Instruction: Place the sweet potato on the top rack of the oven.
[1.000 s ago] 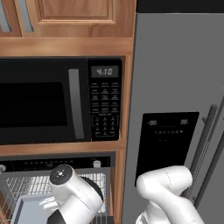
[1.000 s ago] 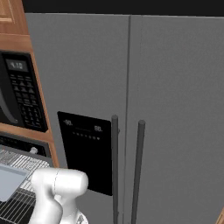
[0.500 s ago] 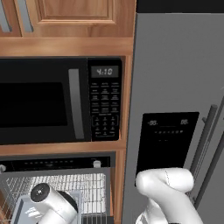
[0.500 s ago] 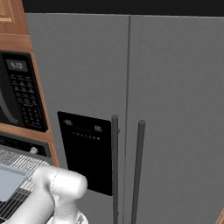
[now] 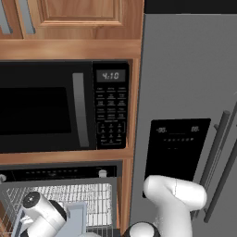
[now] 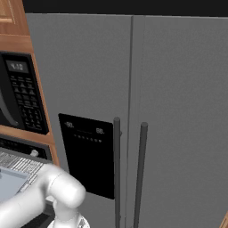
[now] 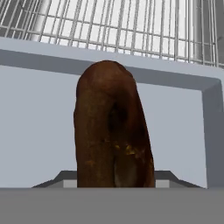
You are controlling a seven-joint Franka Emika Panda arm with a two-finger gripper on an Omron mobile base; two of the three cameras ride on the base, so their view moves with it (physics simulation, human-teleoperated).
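Brown, lumpy oblong sweet potato stands upright before the hand camera, over a flat grey tray; silver wire rack beyond, inside oven. Hand grip: cannot tell.

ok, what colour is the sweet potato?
Dark reddish brown, with small orange flecks on the sweet potato. Best seen in the hand view, in front of the grey tray.

Sweet potato dark brown, orange flecks; tray grey; top rack silver.
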